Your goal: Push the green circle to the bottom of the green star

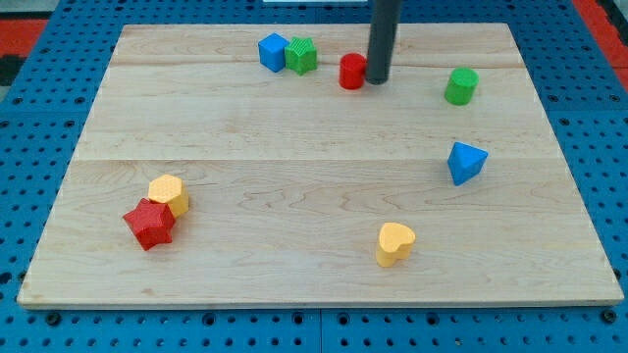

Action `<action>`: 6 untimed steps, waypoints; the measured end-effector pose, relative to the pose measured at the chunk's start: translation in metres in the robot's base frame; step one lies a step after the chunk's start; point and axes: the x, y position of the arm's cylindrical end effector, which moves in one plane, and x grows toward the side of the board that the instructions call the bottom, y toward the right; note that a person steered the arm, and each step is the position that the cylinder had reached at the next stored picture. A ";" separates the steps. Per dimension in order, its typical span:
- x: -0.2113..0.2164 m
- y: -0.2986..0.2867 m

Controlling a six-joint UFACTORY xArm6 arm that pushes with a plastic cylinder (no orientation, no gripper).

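Note:
The green circle (460,86), a short green cylinder, stands near the view's top right of the wooden board (314,196). The green star (301,55) sits at the view's top centre-left, touching a blue cube (273,51) on its left. My tip (377,79) is the end of the dark rod coming down from the view's top. It rests right beside a red cylinder (351,72), on that block's right. The tip is well left of the green circle and right of the green star.
A blue triangular block (466,162) lies below the green circle. A yellow heart (394,243) sits at the view's bottom centre-right. A red star (149,224) and a yellow hexagon (169,194) touch at the view's bottom left. Blue pegboard surrounds the board.

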 end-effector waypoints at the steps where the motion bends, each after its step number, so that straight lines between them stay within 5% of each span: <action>1: -0.022 0.019; 2: -0.024 0.138; 3: 0.018 0.193; 5: 0.027 0.040; 6: 0.056 0.063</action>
